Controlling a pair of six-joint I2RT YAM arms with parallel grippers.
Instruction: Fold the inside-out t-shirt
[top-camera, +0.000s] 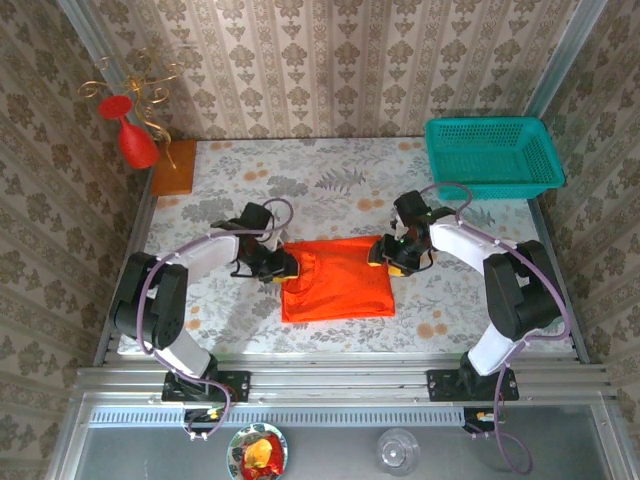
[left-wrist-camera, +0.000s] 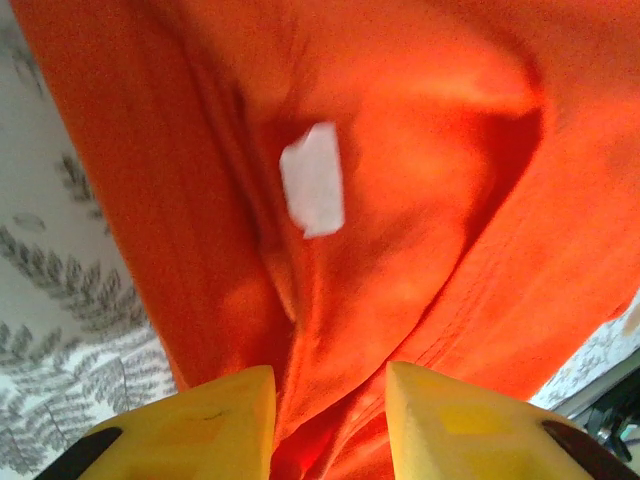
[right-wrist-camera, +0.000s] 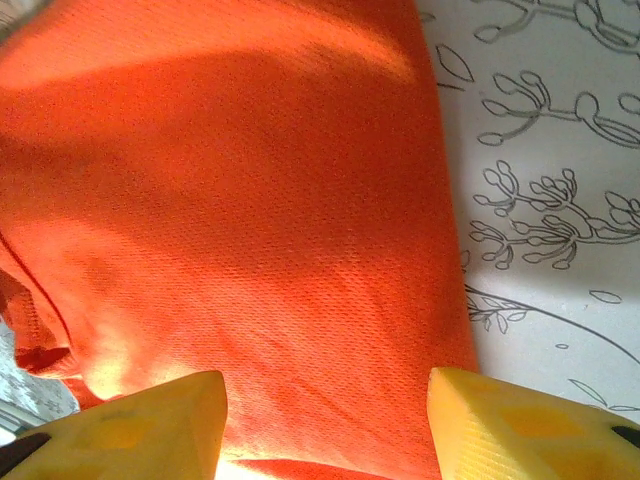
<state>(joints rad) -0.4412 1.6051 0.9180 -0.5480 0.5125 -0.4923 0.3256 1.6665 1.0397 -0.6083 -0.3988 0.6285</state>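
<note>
My left gripper has its two yellow fingers apart. Orange cloth shows in the gap, but I see no pinch, so I call it open. My right gripper has its fingers wide apart too, with flat cloth under them and nothing held. Both sit low over the inside-out t-shirt, which lies near the middle of the table, a bit toward 6 o'clock. From above, the left gripper is near the middle of the shirt's left edge and the right one is at its 2 o'clock corner. The shirt looks like a neat block with no sleeves sticking out, so I think the sides are folded in and we are about halfway. I think the step now is getting a hold on the shirt. The next move needs the left gripper to go down the left edge toward the shirt's 8 o'clock corner and close on its own, well before the right one. The left wrist view gives me the white label and a deep crease beside it, which I cannot make out from above. The top view gives me the shirt's whole shape, and the teal basket far off at 1 o'clock.
</note>
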